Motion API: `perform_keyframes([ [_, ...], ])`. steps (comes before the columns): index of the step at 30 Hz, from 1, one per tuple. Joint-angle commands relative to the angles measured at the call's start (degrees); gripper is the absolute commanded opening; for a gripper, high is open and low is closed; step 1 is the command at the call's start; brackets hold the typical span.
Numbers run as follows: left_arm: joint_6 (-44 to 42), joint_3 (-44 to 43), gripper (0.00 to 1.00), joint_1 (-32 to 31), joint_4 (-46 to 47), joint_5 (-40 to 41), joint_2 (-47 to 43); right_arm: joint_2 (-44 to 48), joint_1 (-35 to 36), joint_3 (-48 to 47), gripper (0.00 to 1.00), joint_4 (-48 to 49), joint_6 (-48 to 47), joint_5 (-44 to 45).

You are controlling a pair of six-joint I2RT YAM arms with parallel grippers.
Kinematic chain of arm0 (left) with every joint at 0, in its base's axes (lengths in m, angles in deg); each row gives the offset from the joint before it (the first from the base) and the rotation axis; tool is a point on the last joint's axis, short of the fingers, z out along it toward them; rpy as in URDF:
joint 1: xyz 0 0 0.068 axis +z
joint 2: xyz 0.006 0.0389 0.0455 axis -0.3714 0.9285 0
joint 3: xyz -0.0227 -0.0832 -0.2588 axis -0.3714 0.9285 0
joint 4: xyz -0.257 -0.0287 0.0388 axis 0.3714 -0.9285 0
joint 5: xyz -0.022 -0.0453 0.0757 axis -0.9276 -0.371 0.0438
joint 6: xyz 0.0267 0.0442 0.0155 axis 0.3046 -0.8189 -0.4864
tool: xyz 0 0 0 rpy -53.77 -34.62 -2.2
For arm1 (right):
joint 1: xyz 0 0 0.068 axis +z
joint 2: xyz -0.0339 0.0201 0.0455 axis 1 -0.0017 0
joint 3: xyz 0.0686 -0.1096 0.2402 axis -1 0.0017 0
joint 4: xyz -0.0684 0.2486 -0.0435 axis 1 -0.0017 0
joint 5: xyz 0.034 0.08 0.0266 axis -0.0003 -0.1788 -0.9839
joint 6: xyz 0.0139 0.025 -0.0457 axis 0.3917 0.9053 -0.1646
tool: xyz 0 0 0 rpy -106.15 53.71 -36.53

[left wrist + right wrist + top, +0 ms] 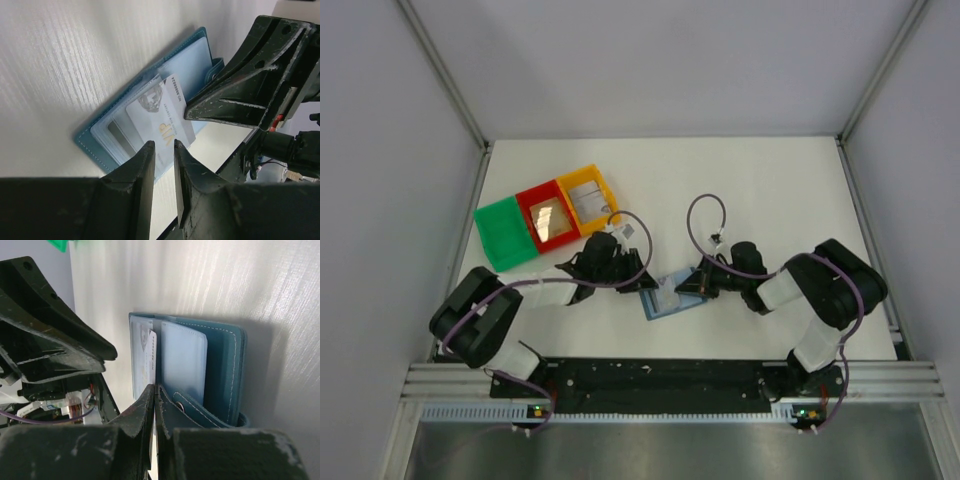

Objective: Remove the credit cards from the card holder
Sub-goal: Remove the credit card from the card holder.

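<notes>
Left wrist: my left gripper (pixel 163 165) is slightly spread on nothing, just short of the white card (pixel 159 117) poking from the open card holder (pixel 197 57) on the table (pixel 60 60), while my right gripper (pixel 190 113), pressed together, pins it; closing off-line could shove the card back in.

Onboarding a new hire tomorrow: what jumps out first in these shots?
The blue card holder lies open on the table, a white card poking from its pocket. The left gripper, slightly open, points at that card; the right gripper is shut beside the holder's strap. Three coloured trays sit far left.
</notes>
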Motion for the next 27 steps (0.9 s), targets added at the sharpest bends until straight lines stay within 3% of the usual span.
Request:
perform_keyframes([
  [1,0.5,-3.19,0.25,-0.84,3.36,-1.71,4.29,1.73,0.51,-0.36,0.0,2.68,-0.65,0.63],
  [15,-6.0,-1.0,0.0,-0.84,-1.38,4.34,9.48,3.31,-1.24,0.07,0.0,-1.79,-3.11,1.68],
  [24,-8.73,-0.2,0.0,-0.57,-3.06,5.58,9.58,3.41,-2.56,-2.38,0.0,-5.06,-5.14,-1.47],
  [27,-8.73,-0.47,0.0,-0.66,-3.14,5.23,9.58,2.26,-2.56,-3.44,0.14,-4.7,-4.52,-2.71],
])
